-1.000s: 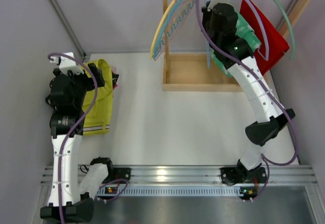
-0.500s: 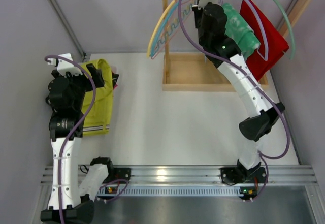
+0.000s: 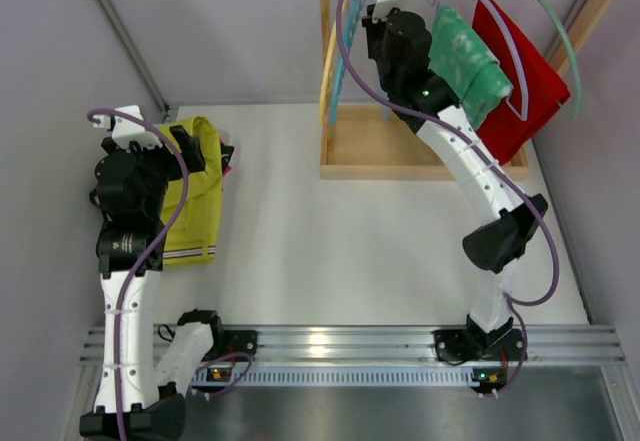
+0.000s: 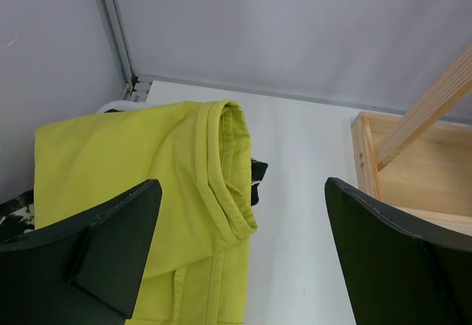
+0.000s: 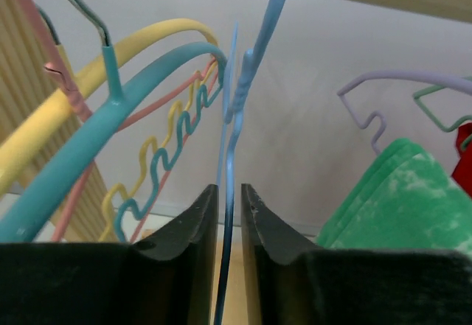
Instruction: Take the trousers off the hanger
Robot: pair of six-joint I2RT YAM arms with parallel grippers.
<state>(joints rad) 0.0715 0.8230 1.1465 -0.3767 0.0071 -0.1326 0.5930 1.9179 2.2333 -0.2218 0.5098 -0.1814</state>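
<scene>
Right claw (image 5: 229, 189) has shifted left off the green trousers (image 3: 468, 61), straddling a blue hanger (image 5: 228, 155), grip unclear; left claw (image 4: 242, 186) released.

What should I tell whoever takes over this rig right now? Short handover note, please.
Left gripper: open, holding nothing, above the yellow trousers.
Right gripper: up at the rack, jaws narrowed around the bare blue hanger; whether it grips is unclear.
Done: yellow trousers lie folded on the table, far left, off any hanger.
Left: green trousers and red trousers hang on the rack, red to the right of green.
</scene>
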